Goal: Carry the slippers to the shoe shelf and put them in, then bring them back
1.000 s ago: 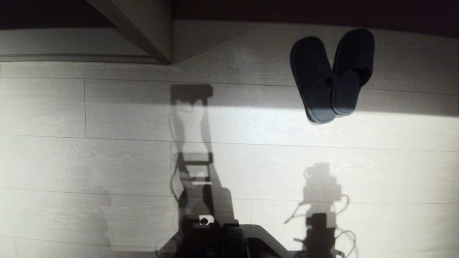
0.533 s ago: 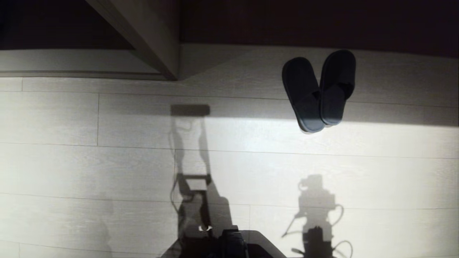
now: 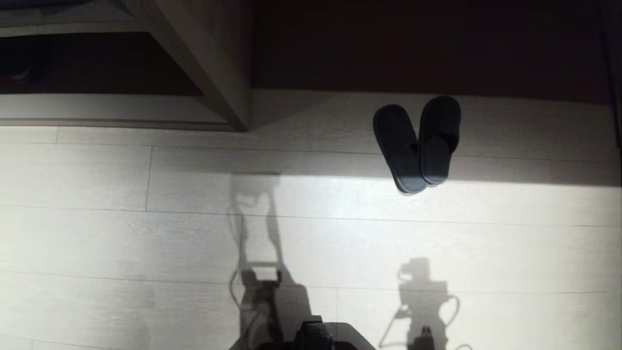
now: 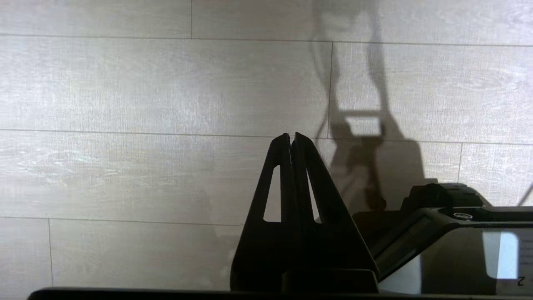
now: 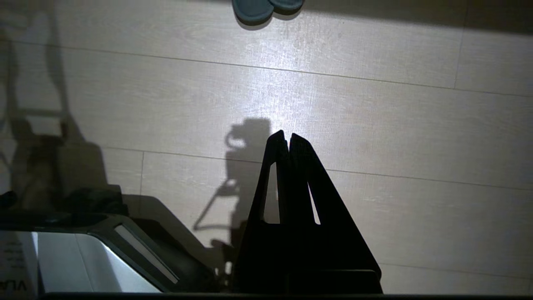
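The slippers (image 3: 417,144), a dark pair, lie on the pale floor boards at the right. Their toes point at the shoe shelf (image 3: 214,63) and their heels touch, half in its shadow. The heels also show in the right wrist view as slippers (image 5: 255,9). The shelf has a slanted pale divider and a dark back. Neither gripper appears in the head view; only their shadows fall on the floor. My left gripper (image 4: 290,135) is shut and empty over bare floor. My right gripper (image 5: 286,133) is shut and empty too, well short of the slippers.
My own base (image 3: 313,335) sits at the near edge between the arms. A pale shelf board (image 3: 97,109) runs along the left, with a dim dark shape (image 3: 17,65) in the compartment above it. Wide floor lies between me and the shelf.
The whole head view has shifted: the camera has moved, so more of the shelf shows at the top and the slippers look smaller and lower. The slippers themselves stay put.
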Robot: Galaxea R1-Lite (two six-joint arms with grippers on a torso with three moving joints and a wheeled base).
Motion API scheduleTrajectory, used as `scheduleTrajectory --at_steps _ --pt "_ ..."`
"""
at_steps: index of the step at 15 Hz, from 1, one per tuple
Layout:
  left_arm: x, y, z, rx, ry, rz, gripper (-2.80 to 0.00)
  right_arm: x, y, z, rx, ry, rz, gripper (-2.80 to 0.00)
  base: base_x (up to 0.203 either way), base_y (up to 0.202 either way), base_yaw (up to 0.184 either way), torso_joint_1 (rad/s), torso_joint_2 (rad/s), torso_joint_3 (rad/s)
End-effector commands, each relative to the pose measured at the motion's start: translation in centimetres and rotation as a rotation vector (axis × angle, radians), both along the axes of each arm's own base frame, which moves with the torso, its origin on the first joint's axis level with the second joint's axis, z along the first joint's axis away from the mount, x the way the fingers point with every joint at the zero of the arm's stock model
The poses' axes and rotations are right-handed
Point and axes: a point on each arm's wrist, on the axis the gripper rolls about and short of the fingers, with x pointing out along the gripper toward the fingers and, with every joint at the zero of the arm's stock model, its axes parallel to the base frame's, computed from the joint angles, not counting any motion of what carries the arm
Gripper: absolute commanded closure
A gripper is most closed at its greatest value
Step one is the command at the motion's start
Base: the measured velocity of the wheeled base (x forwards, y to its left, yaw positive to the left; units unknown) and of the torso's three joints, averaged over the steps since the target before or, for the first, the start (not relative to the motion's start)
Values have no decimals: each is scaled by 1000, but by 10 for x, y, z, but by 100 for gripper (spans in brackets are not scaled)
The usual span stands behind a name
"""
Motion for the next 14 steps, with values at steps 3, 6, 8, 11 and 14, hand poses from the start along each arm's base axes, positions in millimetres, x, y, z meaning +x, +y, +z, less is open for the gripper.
scheduleTrajectory --at_steps 3,6,8,11,14 --pt "0 0 0 0 -2 0 0 0 0 0 -1 3 0 0 0 0 0 1 -4 200" --pt "0 0 0 0 -2 0 0 0 0 0 -1 1 0 0 0 0 0 5 2 197" --pt "0 0 0 0 0 0 0 0 0 0 -1 3 0 0 0 0 0 1 0 196" --pt "0 0 0 0 -1 0 0 0 0 0 -1 1 0 0 0 0 0 3 3 204" --pt "0 0 0 0 -2 0 0 0 0 0 -1 2 0 0 0 0 0 1 2 203"
